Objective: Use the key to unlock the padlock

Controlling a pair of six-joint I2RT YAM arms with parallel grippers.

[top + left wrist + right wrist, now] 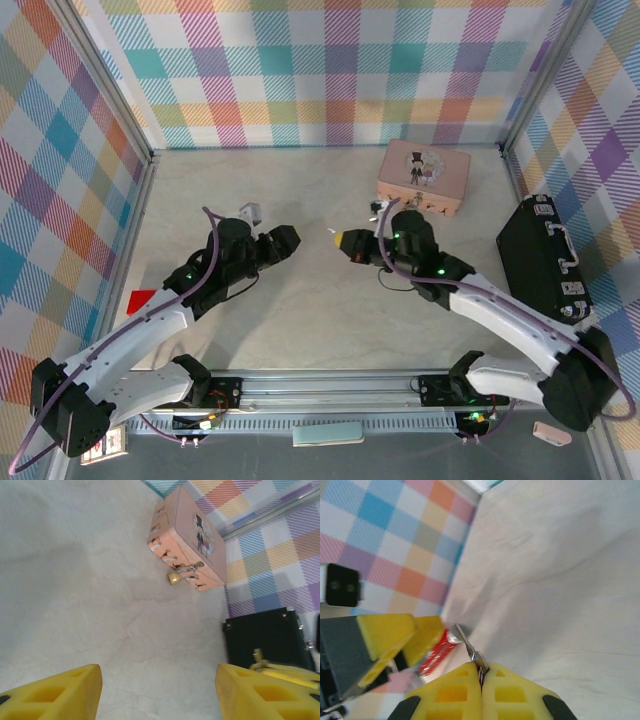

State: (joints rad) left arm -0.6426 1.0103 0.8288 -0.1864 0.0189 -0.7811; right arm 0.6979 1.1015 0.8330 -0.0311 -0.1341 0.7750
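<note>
- Currently right gripper (pixel 481 670) pinches the key (pixel 468 645) by its end; left gripper (pixel 159 687) gapes empty.
- Target padlock (pixel 173 578) hangs on pink tin (pixel 185 535) front, at the table's back right.
- Risk: thin grip lets key twist at insertion; unheld padlock may swing away.

Tiny brass padlock (pixel 173 578), hanging off the pink tin's (pixel 187 535) clasp at the tin's 7 o'clock, thin silvery key (pixel 469 646), nipped by its head in the right gripper (pixel 481 672), blade pointing 9 o'clock, well apart.
</note>
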